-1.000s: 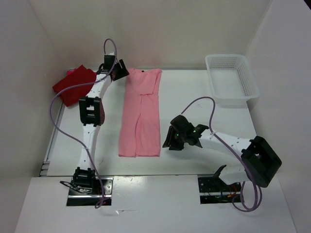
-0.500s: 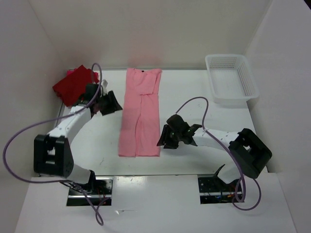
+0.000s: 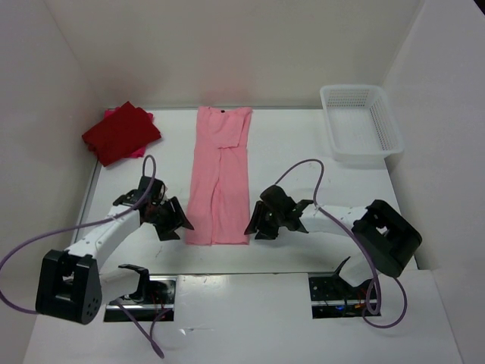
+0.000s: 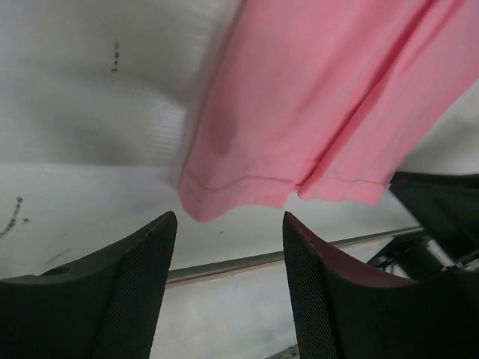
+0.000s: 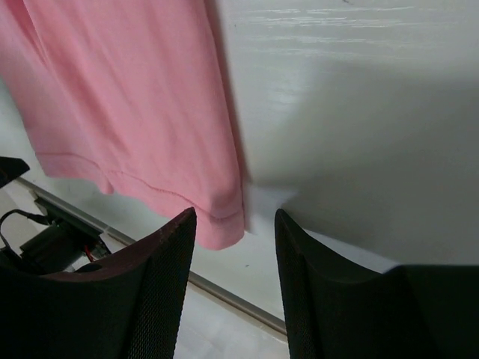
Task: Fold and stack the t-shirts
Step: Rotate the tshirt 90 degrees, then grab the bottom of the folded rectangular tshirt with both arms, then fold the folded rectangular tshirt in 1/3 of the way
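A light pink t-shirt (image 3: 220, 174) lies folded into a long strip down the middle of the table. My left gripper (image 3: 176, 226) is open just left of its near left corner (image 4: 202, 202), not touching. My right gripper (image 3: 254, 227) is open just right of its near right corner (image 5: 224, 221), not touching. A dark red t-shirt (image 3: 120, 131) lies folded at the far left, on top of a bright crimson-pink t-shirt (image 3: 139, 153) of which only edges show.
A white mesh basket (image 3: 360, 123) stands at the far right. White walls close in the table at the back and both sides. The table's front edge (image 4: 299, 256) runs just below the shirt's hem.
My left arm has swung from the far end of the pink shirt down to its near left corner. My right gripper has moved only slightly, lowering beside the near right corner.
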